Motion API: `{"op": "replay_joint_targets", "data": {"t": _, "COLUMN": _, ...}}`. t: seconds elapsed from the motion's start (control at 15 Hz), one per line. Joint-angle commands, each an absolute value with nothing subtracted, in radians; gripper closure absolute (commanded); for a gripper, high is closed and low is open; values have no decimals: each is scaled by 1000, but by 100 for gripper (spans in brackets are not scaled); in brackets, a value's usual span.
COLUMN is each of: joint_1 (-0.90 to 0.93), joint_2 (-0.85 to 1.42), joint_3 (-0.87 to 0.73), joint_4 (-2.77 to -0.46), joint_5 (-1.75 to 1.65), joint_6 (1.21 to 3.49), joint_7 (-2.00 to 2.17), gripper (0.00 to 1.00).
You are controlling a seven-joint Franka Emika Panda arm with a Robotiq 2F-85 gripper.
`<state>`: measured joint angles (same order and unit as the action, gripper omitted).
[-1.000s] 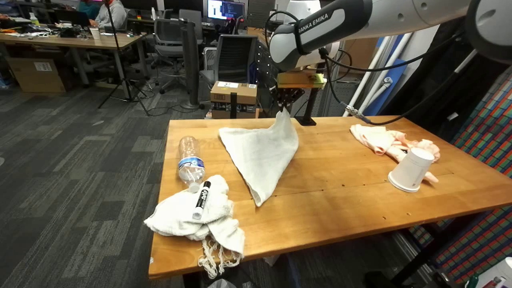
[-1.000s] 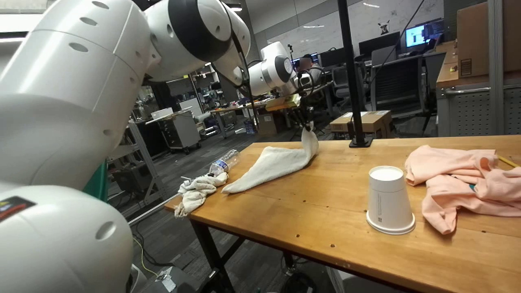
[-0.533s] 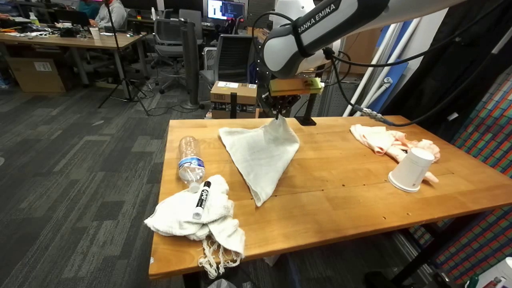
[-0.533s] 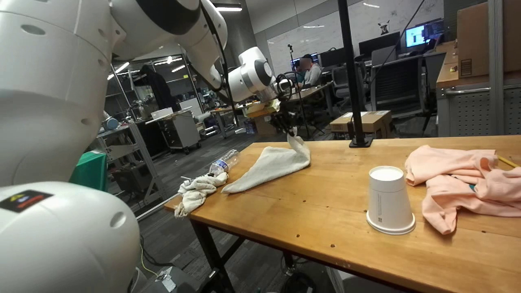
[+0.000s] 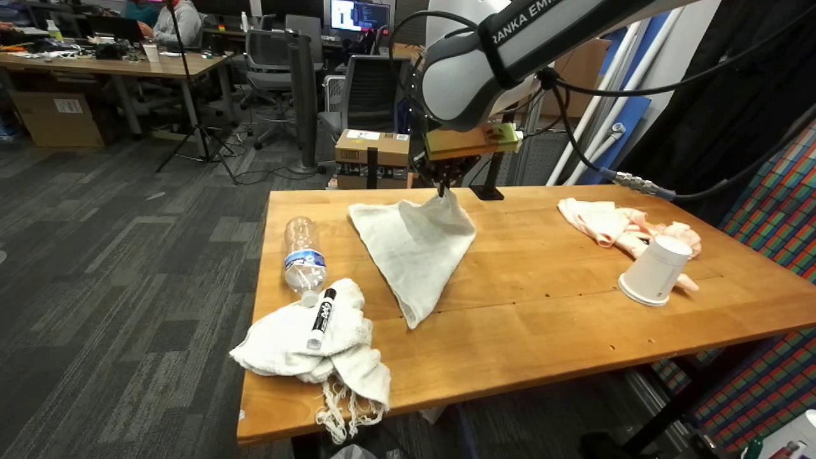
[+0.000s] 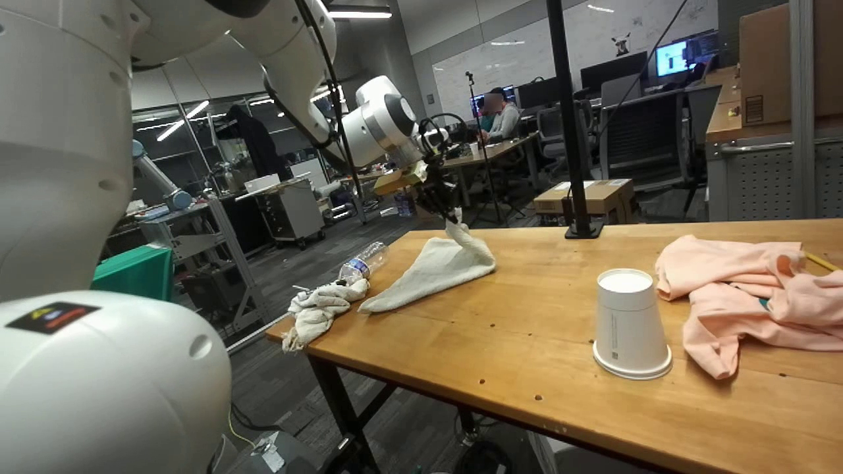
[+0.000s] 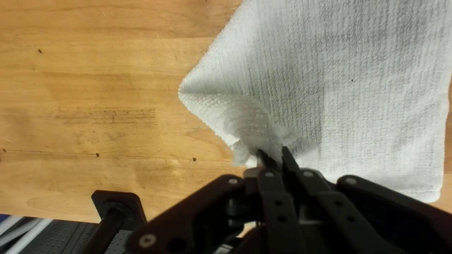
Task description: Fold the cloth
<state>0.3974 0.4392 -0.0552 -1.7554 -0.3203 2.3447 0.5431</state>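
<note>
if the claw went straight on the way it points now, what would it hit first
Most likely the white cloth itself: the claw grips its raised corner, and more of the cloth shows below. The table lies beneath that; the gap is hard to judge.

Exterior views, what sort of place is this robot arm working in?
Probably a robotics lab, perhaps sharing office space: a robot arm is set up here, with an office chair and a lit monitor in the background.
</note>
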Motion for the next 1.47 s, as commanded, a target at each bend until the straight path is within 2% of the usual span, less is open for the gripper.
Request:
{"op": "replay_joint_targets", "data": {"t": 0.0, "joint_1": 407, "joint_2": 355, "joint_3": -40, "joint_4": -1836, "joint_5": -385, "joint_6": 2361, "joint_7": 605, "gripper": 95}}
{"op": "replay_joint_targets", "data": {"t": 1.4, "joint_1": 421, "joint_2": 205, "joint_3": 117, "joint_4": -2081, "joint_5": -525, "joint_6": 2360, "joint_7": 897, "gripper": 95}}
